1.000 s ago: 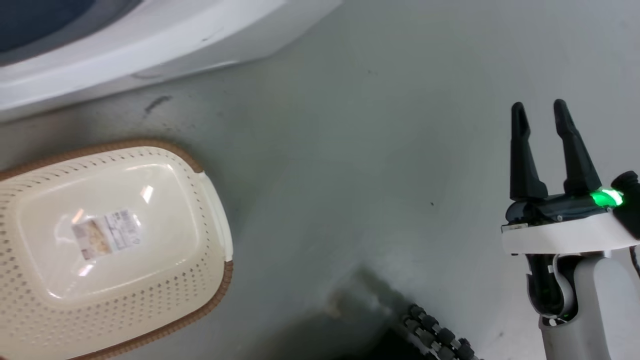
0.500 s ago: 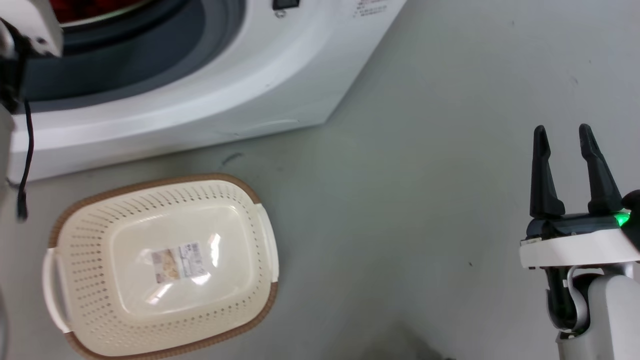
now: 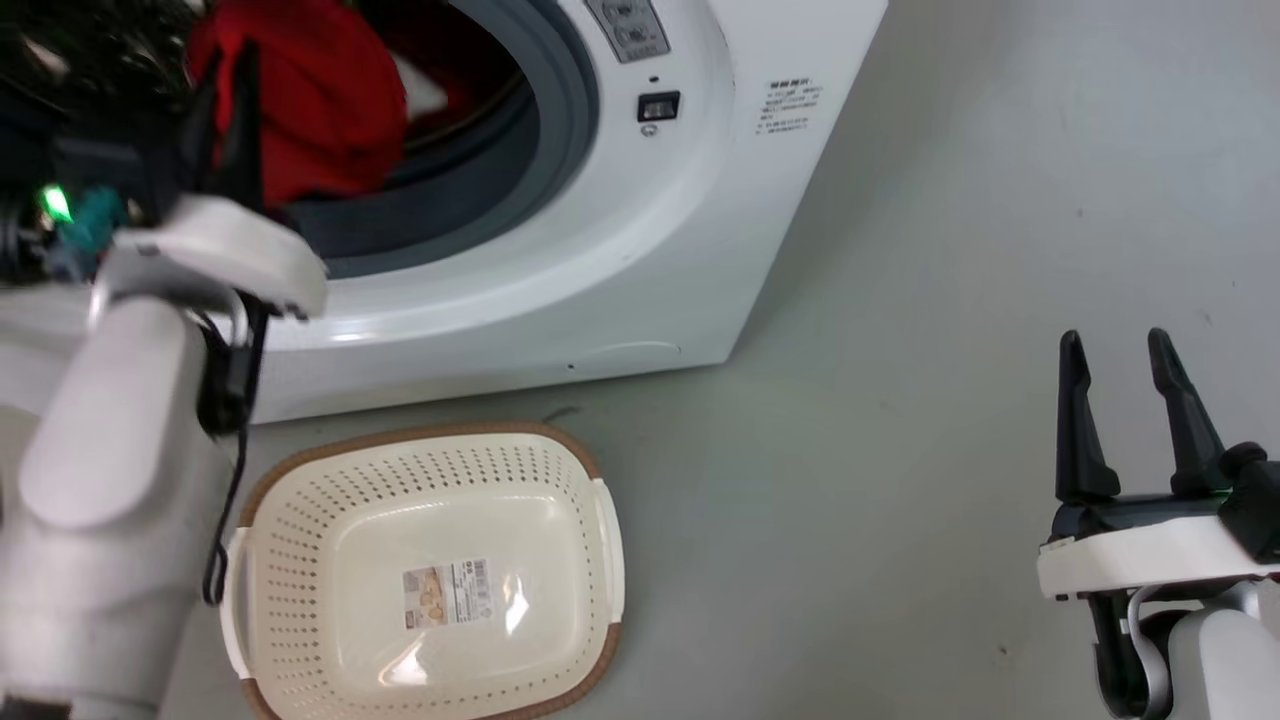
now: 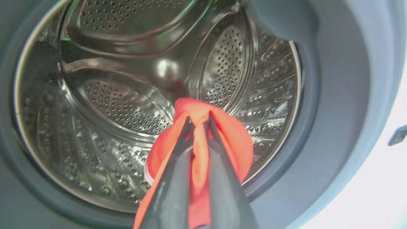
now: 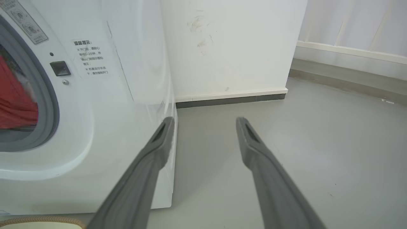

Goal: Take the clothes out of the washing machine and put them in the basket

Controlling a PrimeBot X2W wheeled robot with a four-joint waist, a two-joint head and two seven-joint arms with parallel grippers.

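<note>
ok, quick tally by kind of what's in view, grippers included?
White front-loading washing machine: 1
Cream perforated plastic basket: 1
Red fabric garment: 1 distinguishable
Dark two-fingered grippers: 2 (left gripper shut on the garment, right gripper open)
Total: 5

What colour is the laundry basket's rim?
Brown, with a woven look; the basket itself is cream. Head view shows it best.
</note>
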